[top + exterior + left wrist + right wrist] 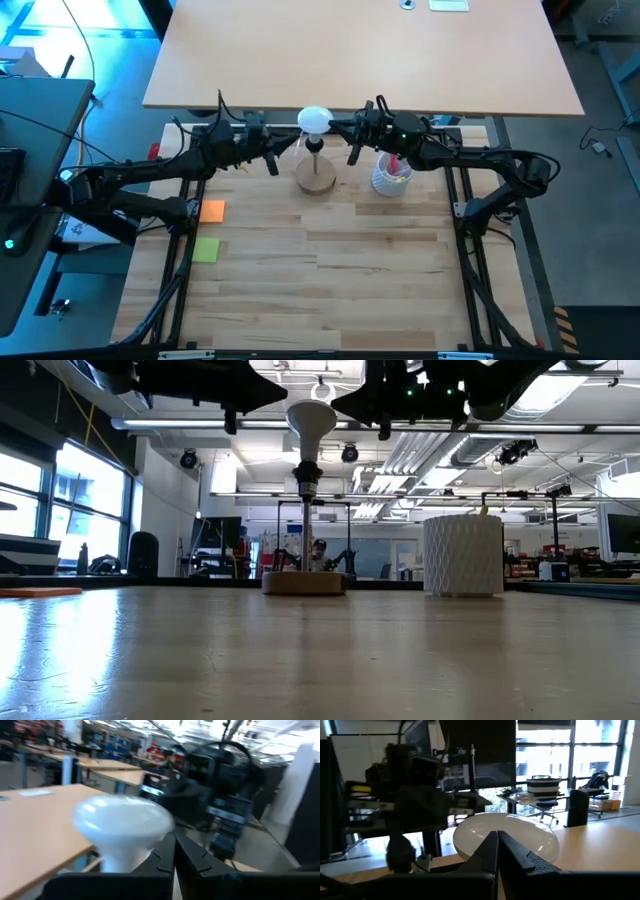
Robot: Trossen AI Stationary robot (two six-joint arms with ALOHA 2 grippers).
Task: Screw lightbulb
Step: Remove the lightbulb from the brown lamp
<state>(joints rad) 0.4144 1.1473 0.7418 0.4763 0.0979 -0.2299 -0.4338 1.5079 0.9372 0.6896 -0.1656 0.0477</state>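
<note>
Atop the wooden base (pixel 316 180), on its stem: lightbulb (pixel 314 120) upright | left end effector (pixel 292 141) closed, empty, just beside bulb | right end effector (pixel 335 128) likewise, opposite side | next: open, clasp globe evenly, twist gently, keep neck straight.

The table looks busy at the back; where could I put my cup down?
The near half of the wooden table is bare, right of the green note and orange note. The back is crowded: lightbulb on its wooden stand, latticed cup, both arms.
</note>
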